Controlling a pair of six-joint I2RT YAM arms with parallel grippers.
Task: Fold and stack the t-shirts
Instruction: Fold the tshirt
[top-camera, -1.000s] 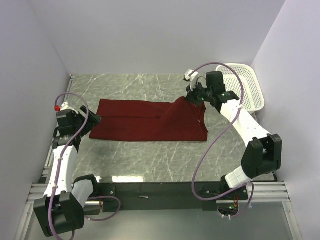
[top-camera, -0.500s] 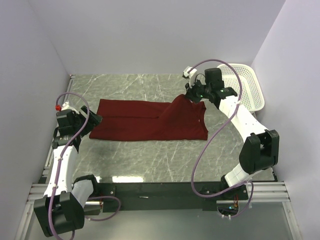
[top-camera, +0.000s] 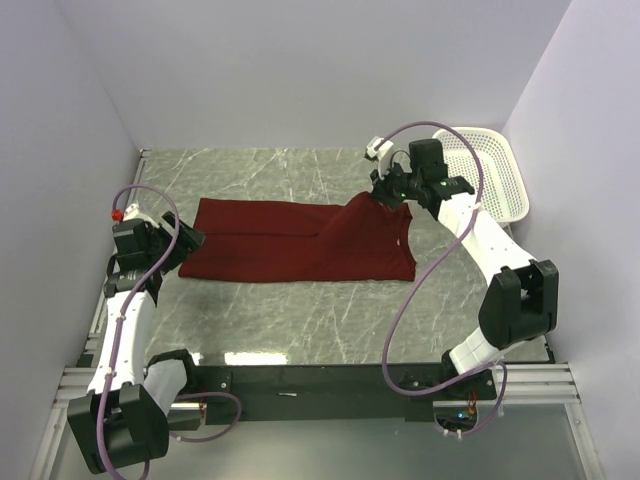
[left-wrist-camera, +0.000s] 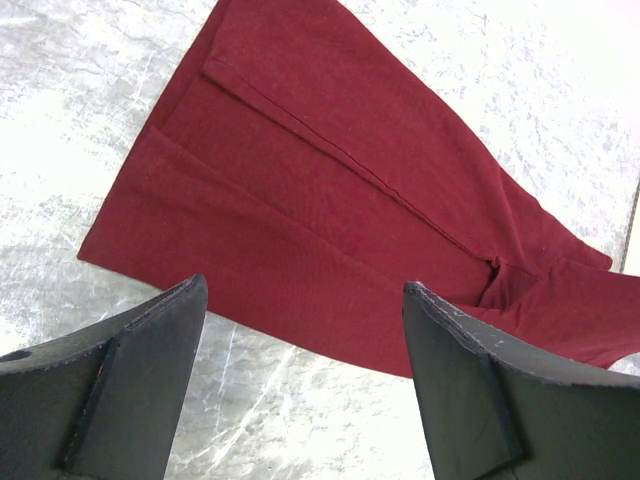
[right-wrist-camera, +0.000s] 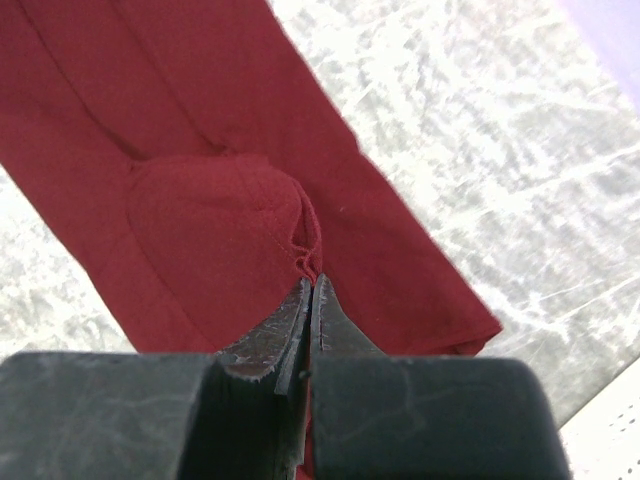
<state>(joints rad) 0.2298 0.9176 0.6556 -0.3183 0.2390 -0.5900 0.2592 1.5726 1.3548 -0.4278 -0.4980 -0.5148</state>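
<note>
The maroon t-shirt (top-camera: 290, 240) lies folded lengthwise across the middle of the marble table. My right gripper (top-camera: 384, 198) is shut on a pinch of the shirt's far right edge (right-wrist-camera: 308, 262) and lifts it into a small peak. The rest of the shirt (right-wrist-camera: 180, 150) lies flat beneath it. My left gripper (top-camera: 187, 243) is open and empty, just left of the shirt's near left corner (left-wrist-camera: 95, 250), above the table. The shirt (left-wrist-camera: 330, 200) fills the left wrist view beyond the open fingers (left-wrist-camera: 470, 370).
A white mesh basket (top-camera: 495, 170) stands at the back right, close behind my right arm. The grey marble tabletop (top-camera: 300, 310) runs between the shirt and the arm bases. Purple walls close in left, right and behind.
My right gripper has held the pinched shirt edge almost still; the fabric peak has hardly changed. The left arm has not moved.
</note>
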